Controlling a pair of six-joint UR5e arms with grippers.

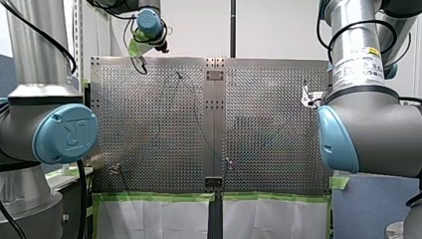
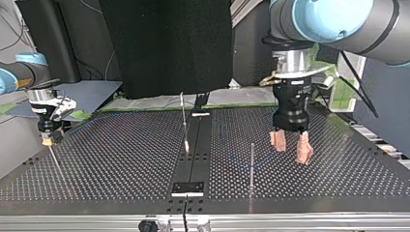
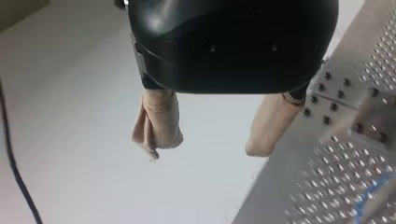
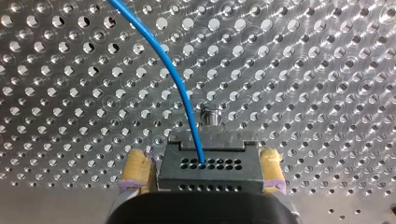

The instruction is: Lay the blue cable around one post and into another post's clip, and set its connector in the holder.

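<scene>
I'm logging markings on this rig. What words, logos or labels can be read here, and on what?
"UR": logo on the blue joint cap of my left arm, front view.
Print on the white label of my right arm: too small to read.
Nothing else legible.

Green tape (image 1: 154, 197) borders the perforated table (image 1: 149, 124), white sheets (image 1: 154, 219) beside it.

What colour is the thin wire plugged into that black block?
Blue. The cable shows best in the right wrist view, entering the black connector.
</scene>
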